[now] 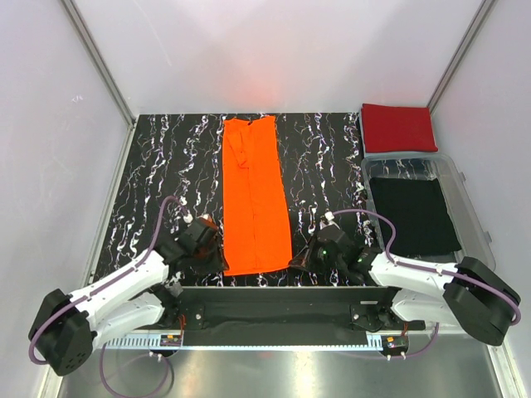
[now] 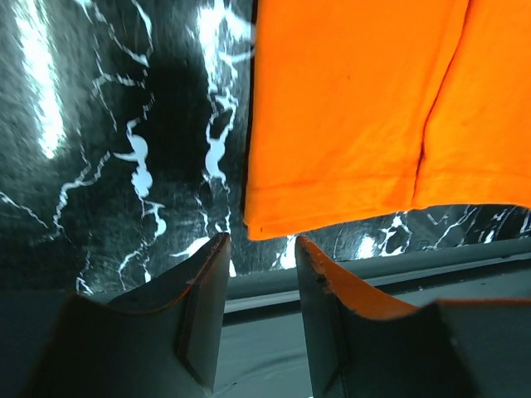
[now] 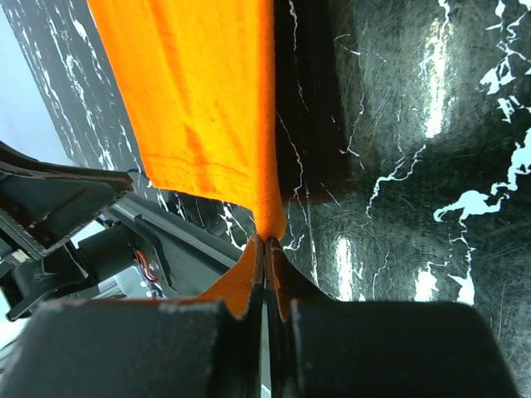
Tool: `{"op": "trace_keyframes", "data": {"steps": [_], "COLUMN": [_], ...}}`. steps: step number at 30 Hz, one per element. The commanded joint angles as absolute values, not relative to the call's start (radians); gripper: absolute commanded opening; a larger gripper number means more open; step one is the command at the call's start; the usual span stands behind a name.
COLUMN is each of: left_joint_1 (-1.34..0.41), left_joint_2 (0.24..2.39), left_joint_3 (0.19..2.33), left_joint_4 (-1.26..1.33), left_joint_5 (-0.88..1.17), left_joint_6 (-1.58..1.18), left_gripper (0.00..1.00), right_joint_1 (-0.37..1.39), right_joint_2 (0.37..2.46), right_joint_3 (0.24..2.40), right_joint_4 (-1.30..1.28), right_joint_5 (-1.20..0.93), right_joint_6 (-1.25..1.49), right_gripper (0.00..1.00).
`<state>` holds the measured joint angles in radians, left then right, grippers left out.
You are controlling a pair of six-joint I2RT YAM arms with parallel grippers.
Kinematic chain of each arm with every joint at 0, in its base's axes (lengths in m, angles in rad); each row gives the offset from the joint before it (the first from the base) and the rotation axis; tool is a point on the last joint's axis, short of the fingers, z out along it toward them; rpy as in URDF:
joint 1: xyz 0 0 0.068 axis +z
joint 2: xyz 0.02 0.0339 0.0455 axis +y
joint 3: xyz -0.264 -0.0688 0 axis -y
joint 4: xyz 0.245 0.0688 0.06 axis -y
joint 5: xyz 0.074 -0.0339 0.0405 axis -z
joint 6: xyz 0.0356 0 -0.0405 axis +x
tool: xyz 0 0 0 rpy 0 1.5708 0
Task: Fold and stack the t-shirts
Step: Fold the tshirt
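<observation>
**Orange tee (image 1: 255, 199) pinched at one corner**

We've got it lying as a long narrow strip down the middle of the table (image 1: 166, 166), running near to far. Our right claw (image 3: 265, 246) is clamped tight on its near right corner, cloth bunched up into the tips. Our left claw (image 2: 260, 249) hangs at the near left corner with its fingers apart and nothing between them, the hem just beyond the tips. The red tee (image 1: 398, 127) sits folded at the far right, just behind a clear bin (image 1: 474, 207) holding a black cloth (image 1: 415, 215).
</observation>
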<state>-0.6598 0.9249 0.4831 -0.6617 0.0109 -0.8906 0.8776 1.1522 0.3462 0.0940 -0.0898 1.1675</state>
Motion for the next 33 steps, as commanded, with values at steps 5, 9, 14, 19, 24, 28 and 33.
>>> {"op": "trace_keyframes", "data": {"steps": [5,9,14,19,24,28,33], "left_joint_1": [-0.719,-0.727,-0.730,-0.729,-0.729,-0.730,-0.730], "left_joint_2": [0.977,0.988,0.989,1.014,1.038,1.042,1.031], "left_joint_3": [0.465,0.463,0.465,0.465,0.446,0.449,0.477], "left_joint_4": [-0.646,-0.632,-0.632,-0.612,-0.558,-0.555,-0.555], "left_joint_5": [-0.075,-0.093,-0.126,-0.135,-0.106,-0.092,-0.083], "left_joint_6": [-1.020,-1.037,-1.060,-1.071,-1.072,-1.066,-1.051], "left_gripper": [0.40,0.38,0.33,0.36,0.34,0.21,0.00], "right_joint_1": [0.888,0.888,0.888,0.890,0.888,0.888,0.890], "right_joint_2": [1.124,1.120,1.101,1.095,1.097,1.097,1.097], "right_joint_3": [0.327,0.316,0.307,0.291,0.285,0.285,0.298], "right_joint_4": [0.140,0.149,0.152,0.159,0.166,0.166,0.132], "right_joint_5": [-0.086,-0.087,-0.087,-0.087,-0.086,-0.089,-0.089], "right_joint_6": [1.164,1.167,1.167,1.172,1.173,1.173,1.170], "right_gripper": [0.00,0.00,0.00,0.00,0.00,0.00,0.00]}}
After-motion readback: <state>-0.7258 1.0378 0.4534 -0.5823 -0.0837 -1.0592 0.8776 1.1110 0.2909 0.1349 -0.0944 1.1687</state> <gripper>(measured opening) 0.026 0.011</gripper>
